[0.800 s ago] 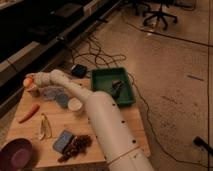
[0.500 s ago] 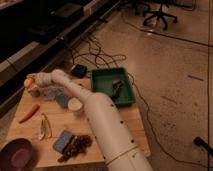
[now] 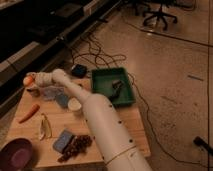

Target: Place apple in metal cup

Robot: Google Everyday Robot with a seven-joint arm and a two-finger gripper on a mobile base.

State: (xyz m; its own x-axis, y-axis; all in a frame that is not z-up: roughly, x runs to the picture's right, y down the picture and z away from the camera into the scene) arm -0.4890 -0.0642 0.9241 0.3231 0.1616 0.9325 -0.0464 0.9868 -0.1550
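The apple [image 3: 27,80] is small, round and orange-red. It sits at the tip of my gripper [image 3: 33,80], over the far left corner of the wooden table [image 3: 125,127]. The gripper is shut on the apple and holds it above the tabletop. The metal cup [image 3: 34,91] is a small dull grey cylinder. It stands on the table just below the apple and a little to its right, partly hidden by the gripper. My white arm [image 3: 100,125] reaches across the table from the front right.
A cream-white cup [image 3: 74,105] stands beside the arm. A carrot [image 3: 28,113], a banana peel [image 3: 44,127], a purple bowl [image 3: 17,154], a blue sponge [image 3: 63,140] and grapes [image 3: 76,145] lie on the left. A green tray [image 3: 112,86] is at the back right. Cables cross the floor behind.
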